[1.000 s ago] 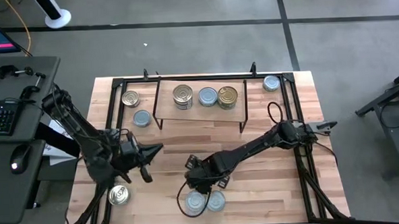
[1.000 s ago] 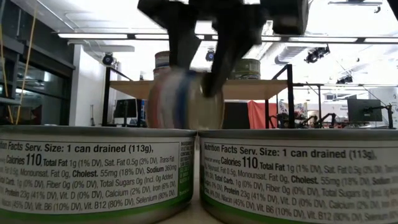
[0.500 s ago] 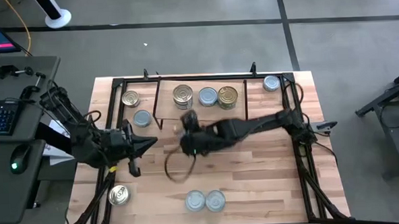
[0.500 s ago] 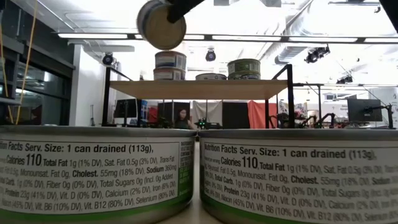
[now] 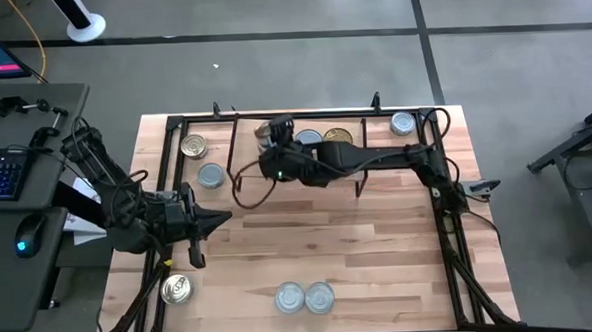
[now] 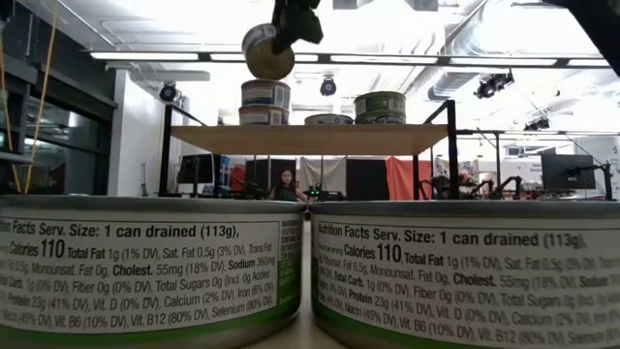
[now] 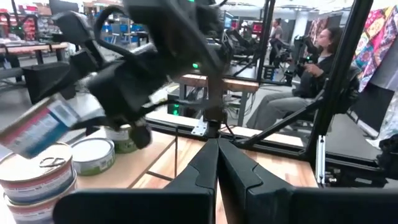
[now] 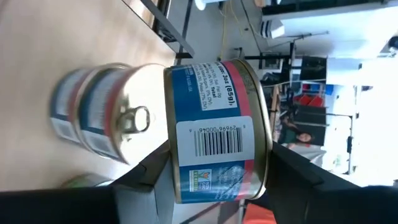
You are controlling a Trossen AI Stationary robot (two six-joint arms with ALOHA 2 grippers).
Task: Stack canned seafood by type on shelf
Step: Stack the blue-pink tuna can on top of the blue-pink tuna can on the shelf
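Canned seafood: one blue-and-red tin (image 8: pixel 214 130) is clamped between the right arm's fingers (image 5: pixel 268 137), tilted in the air just above a two-tin stack (image 6: pixel 265 102) on the wooden shelf (image 6: pixel 310 139). Left arm's fingers (image 5: pixel 218 221) are pressed together, high over the worktop (image 5: pixel 380 252), well apart from the shelf.

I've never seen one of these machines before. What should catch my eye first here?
Look at the right tool: it holds a blue and red can in the air, tilted, just above a stack of matching cans at the left end of the shelf. The left tool, fingers together, waits near the table's left side. Two green-labelled cans sit at the front edge.
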